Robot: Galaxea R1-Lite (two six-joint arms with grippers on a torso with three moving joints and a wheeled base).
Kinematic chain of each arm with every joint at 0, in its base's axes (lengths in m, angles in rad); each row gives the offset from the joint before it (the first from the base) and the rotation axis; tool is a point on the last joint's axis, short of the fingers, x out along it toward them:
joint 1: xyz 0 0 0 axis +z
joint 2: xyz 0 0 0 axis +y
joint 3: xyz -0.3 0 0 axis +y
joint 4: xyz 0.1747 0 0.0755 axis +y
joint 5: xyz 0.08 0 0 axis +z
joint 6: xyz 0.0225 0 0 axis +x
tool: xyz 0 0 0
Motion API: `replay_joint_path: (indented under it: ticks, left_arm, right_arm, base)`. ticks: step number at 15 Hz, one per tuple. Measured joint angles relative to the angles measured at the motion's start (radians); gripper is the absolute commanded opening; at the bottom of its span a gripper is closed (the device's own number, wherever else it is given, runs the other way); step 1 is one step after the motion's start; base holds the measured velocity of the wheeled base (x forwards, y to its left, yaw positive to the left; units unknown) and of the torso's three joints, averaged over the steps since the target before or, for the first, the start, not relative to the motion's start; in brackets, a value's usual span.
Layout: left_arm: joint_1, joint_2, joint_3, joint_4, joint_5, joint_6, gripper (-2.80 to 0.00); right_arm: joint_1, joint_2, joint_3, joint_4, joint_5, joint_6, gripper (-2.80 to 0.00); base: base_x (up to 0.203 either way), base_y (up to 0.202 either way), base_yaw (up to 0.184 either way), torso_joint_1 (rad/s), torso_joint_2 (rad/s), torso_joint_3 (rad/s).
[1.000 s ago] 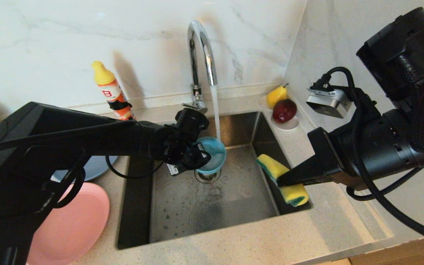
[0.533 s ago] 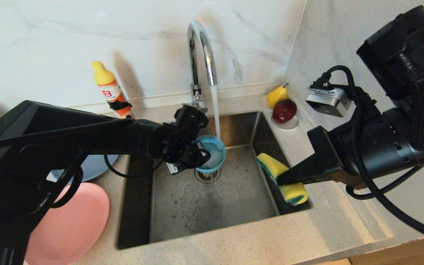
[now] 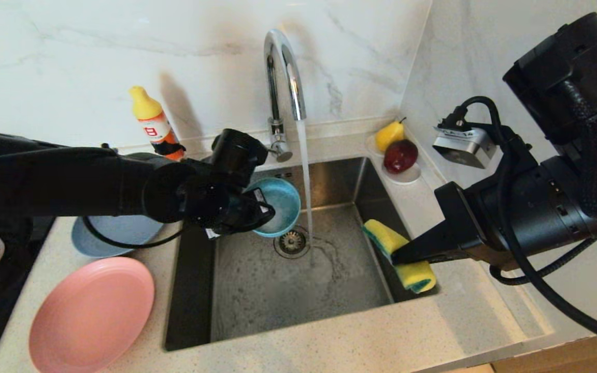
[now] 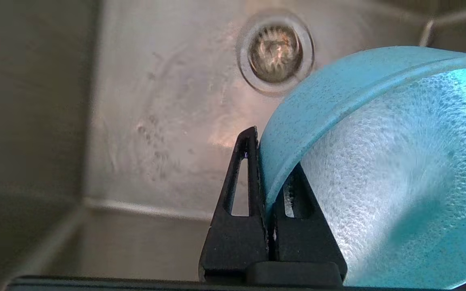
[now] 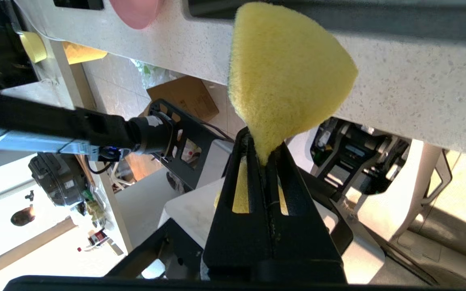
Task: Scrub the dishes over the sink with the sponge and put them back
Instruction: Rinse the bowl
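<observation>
Teal bowl: left gripper pinches rim, tilted beside tap stream over sink so water drains. Right gripper clamps sponge; keep it ready.

Left gripper clamped over the basin, right gripper clamped alongside

Head camera high over sink, wrist cameras close behind jaws, left sharing drain
</observation>
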Motion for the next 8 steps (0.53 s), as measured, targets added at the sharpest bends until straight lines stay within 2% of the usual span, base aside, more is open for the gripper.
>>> replay_joint_path:
  ticks: [4,8]
  left_arm:
    - [0.003,-0.16,0.222,-0.251,0.071,0.17,-2.8]
    - [0.005,-0.269,0.455,-0.638,0.078,0.369,-2.8]
  right_arm:
    - [0.0,-0.002,0.021,0.0,0.002,0.0,-2.8]
    - [0.0,0.002,0.03,-0.001,0.003,0.0,-2.8]
  base:
    - [0.0,0.0,0.0,0.0,0.0,0.0]
    - [0.0,0.0,0.0,0.0,0.0,0.0]
